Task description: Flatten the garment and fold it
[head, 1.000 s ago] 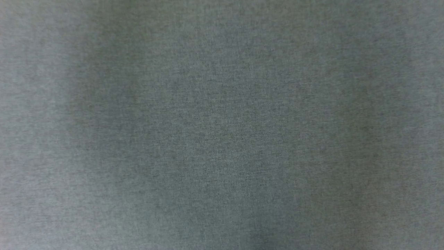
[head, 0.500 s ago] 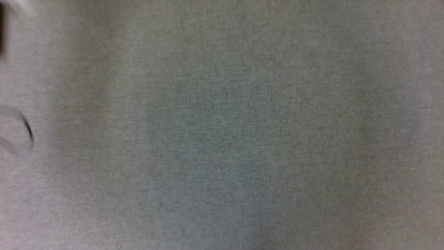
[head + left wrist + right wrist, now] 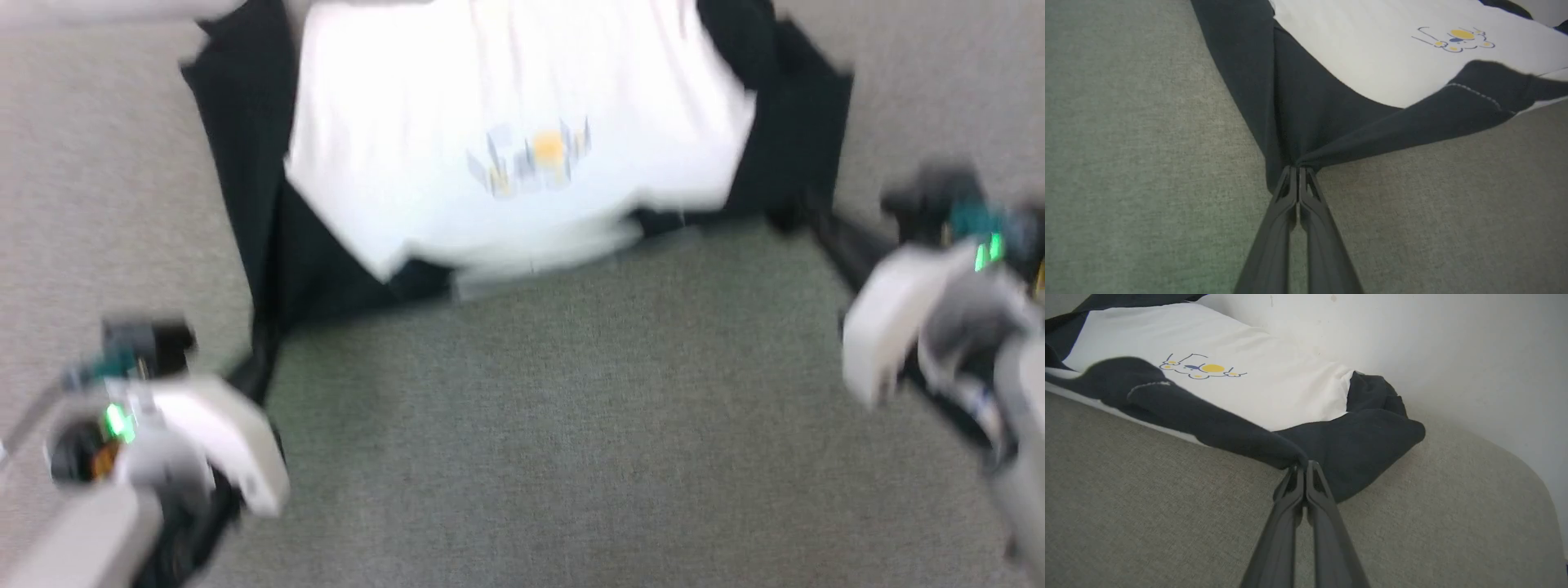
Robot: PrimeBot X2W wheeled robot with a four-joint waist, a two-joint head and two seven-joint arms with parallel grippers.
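Gripping the garment (image 3: 1372, 69) by black cloth at its near left corner, the left hand (image 3: 1298, 169) had both fingers shut tight on a pinch of fabric, low over the grey cloth-topped desk (image 3: 531, 425). The right hand (image 3: 1305, 465) was clamped in the same way on black cloth at the near right corner, so the shirt's near edge ran drawn between the two. Along that edge a black band with a line of pale stitching lay lifted and turned over the white panel. Beyond it the white body lay spread on the desk with soft ripples, the yellow-and-blue chest graphic (image 3: 1455, 38) facing up. The black right sleeve (image 3: 1372, 449) lay bent but spread along the right side of the white body, close to the white wall (image 3: 1453, 355). The head view was blurred, so finer creases could not be read. Flattening looked to be under way rather than finished: the near edge and that sleeve needed smoothing out, and no fold seemed to have been made yet. The garment rested straight on the desk top, not in any bin or basket.
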